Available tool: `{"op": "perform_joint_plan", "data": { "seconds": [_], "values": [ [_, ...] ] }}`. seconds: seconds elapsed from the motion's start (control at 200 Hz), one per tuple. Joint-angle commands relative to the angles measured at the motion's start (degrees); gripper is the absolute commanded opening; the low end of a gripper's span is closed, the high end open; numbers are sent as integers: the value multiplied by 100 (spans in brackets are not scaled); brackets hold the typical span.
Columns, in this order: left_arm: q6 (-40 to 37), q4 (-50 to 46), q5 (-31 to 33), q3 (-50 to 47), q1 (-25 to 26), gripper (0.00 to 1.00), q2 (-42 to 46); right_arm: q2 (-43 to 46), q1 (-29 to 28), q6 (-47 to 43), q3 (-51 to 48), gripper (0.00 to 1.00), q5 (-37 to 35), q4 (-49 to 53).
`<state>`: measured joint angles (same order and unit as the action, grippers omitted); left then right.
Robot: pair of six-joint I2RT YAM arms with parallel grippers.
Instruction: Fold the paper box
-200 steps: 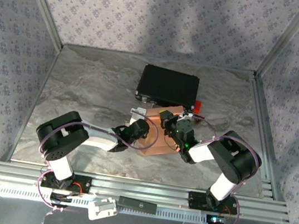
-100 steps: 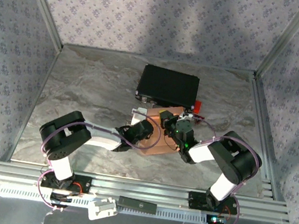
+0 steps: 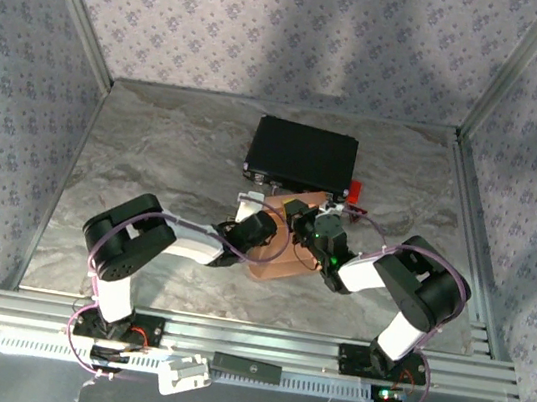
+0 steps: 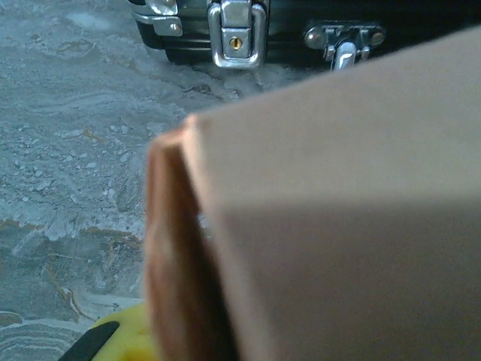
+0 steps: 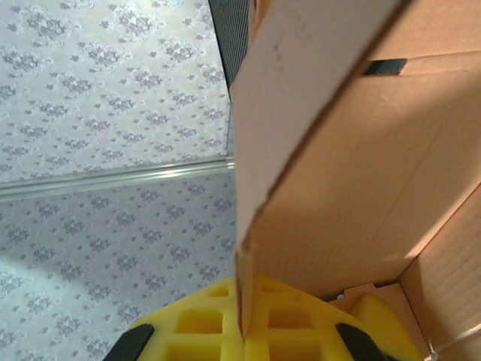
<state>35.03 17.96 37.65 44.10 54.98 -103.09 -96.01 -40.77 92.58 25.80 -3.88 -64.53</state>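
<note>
1. Top external view: the paper box [image 3: 274, 263] sits near the middle of the marble-patterned table [image 3: 151, 173], a salmon-orange cardboard shape just in front of the black hard case [image 3: 303, 156] and between my two wrists.
2. My left gripper [image 3: 257, 222] reaches in at the box's left side, and my right gripper [image 3: 304, 219] at its far right corner. From above the two grippers sit close together over the cardboard.
3. A small red object [image 3: 356, 190] lies at the case's near right corner.
4. Left wrist view: a corner of the box [image 4: 338, 226] looms blurred right up against my camera, with one side wall [image 4: 173, 263] standing upright. Beyond it the case's metal latch [image 4: 237, 34] faces me.
5. One yellow finger pad [image 4: 131, 338] shows at the bottom edge, beside that wall. I cannot tell whether my left fingers are spread or pressed together.
6. Right wrist view: my yellow fingers [image 5: 203, 323] are pressed together on the lower edge of a thin cardboard panel [image 5: 301, 113] — pinching it. The box's open inside [image 5: 391, 188] lies to the right, the patterned wall [image 5: 113, 113] behind.
</note>
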Motion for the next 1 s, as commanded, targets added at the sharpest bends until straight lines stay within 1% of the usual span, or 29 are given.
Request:
{"op": "perform_joint_plan", "data": {
  "seconds": [0.0,0.035,0.115,0.225,0.295,0.335,0.385,0.4,0.405,0.42,0.44,0.475,0.52,0.585,0.665,0.72,0.795,0.879,0.994],
  "values": [
    [-67,-5,-121,143,-66,22,-76,46,-44,61,39,0,201,341],
    [-82,-2,-126,156,-77,18,-80,39,-40,61,39,0,203,344],
    [-80,24,-88,143,-73,0,-72,43,-40,68,35,0,200,348],
    [64,-93,66,127,-70,0,-7,39,-44,49,38,0,187,370],
    [226,-344,192,185,-68,0,43,55,-41,-28,80,0,254,413],
    [366,-642,284,262,-67,0,97,128,-38,-77,124,0,299,595],
    [665,-1238,463,421,-75,0,192,355,-51,-199,161,20,288,979],
    [765,-1446,503,477,-80,0,235,459,-54,-258,170,28,264,1129],
    [780,-1511,518,486,-82,0,249,495,-54,-284,170,30,260,1155],
    [883,-1713,543,547,-84,0,299,604,-56,-348,176,37,230,1355],
    [984,-1939,583,597,-92,0,361,813,-54,-442,184,44,185,1620],
    [1131,-2276,612,661,-106,0,490,1209,-45,-637,216,52,80,2156],
    [1219,-2639,562,706,-137,0,694,1790,-31,-954,329,57,-54,3015],
    [1261,-3163,308,795,-261,0,966,2623,16,-1498,635,59,-238,4272],
    [1197,-3643,-66,864,-467,0,1264,3433,67,-2209,1124,61,-371,5498],
    [1076,-3784,-258,847,-580,0,1486,3722,130,-2658,1564,63,-366,6304],
    [935,-3958,-459,858,-709,0,1783,3747,264,-3005,2190,64,-218,7220],
    [881,-4265,-644,996,-830,0,2064,3508,393,-3130,2701,62,90,7742],
    [737,-4551,-780,1254,-930,0,2307,3150,283,-3083,2982,62,292,7533]
  ]
}}
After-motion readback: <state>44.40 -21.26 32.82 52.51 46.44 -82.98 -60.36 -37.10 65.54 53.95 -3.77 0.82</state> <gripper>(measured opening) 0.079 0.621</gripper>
